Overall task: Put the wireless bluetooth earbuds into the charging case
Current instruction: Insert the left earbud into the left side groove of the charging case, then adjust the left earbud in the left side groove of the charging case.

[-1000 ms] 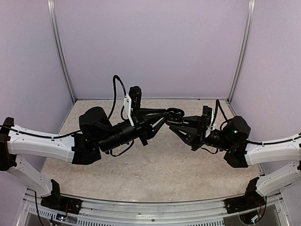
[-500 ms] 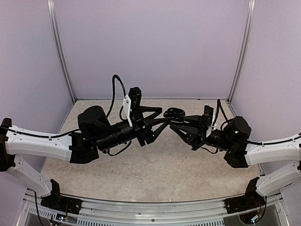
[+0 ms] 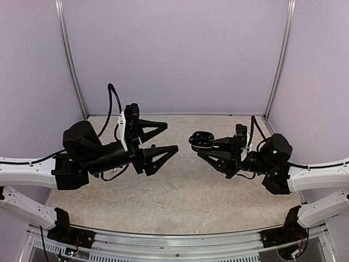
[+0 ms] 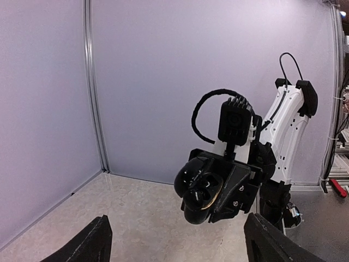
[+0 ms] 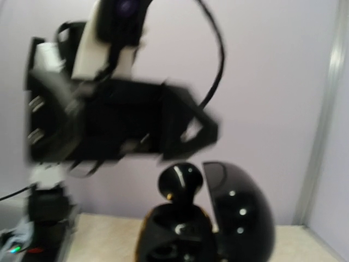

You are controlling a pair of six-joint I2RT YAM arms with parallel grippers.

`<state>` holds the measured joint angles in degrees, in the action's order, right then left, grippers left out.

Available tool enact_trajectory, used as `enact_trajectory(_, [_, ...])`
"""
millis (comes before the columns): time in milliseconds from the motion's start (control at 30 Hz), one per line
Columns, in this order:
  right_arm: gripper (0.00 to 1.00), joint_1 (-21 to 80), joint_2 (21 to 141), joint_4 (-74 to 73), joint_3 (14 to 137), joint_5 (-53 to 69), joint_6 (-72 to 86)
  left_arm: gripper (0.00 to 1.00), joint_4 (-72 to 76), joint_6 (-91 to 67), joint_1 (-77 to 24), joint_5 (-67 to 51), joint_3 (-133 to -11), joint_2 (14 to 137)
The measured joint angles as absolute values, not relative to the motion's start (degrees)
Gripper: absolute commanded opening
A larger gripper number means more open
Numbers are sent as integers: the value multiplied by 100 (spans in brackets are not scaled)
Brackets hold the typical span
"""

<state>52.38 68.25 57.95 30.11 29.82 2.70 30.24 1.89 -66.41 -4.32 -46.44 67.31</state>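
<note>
The charging case is glossy black and hangs above the table with its lid open, and my right gripper is shut on it. In the right wrist view one black earbud stands up out of the case's base, beside the raised lid. The left wrist view shows the case from the front, clamped in the right gripper's fingers. My left gripper is open and holds nothing, well to the left of the case. Its fingers show at the bottom corners.
The beige speckled table lies below both arms. Purple walls with metal corner posts close in the back and sides. The left arm's body shows blurred in front of the right wrist camera.
My left gripper opened and drew back to the left, away from the case. The earbud stays in the case. The right gripper and case have barely moved.
</note>
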Motion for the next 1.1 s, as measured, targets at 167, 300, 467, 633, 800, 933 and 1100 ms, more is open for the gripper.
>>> enact_trajectory(167, [0, 5238, 6722, 5275, 3070, 3699, 397, 87, 2536, 580, -6486, -569, -4637, 6228])
enact_trajectory(300, [0, 5238, 6722, 5028, 3155, 4289, 502, 87, 2156, 792, -6453, -786, -4639, 6139])
enact_trajectory(467, [0, 5238, 6722, 4864, 3256, 4678, 602, 85, 1793, 897, -6453, -1105, -4687, 6292])
enact_trajectory(633, [0, 5238, 6770, 4792, 3387, 4950, 683, 83, 1776, 893, -6460, -1210, -4709, 6501])
enact_trajectory(800, [0, 5238, 6858, 4755, 3424, 5085, 718, 82, 1798, 882, -6497, -1310, -4709, 6606])
enact_trajectory(933, [0, 5238, 6882, 4720, 3424, 5142, 720, 82, 1822, 862, -6506, -1402, -4709, 6632])
enact_trajectory(1100, [0, 5238, 6901, 4696, 3426, 5181, 720, 81, 1883, 838, -6508, -1487, -4722, 6643])
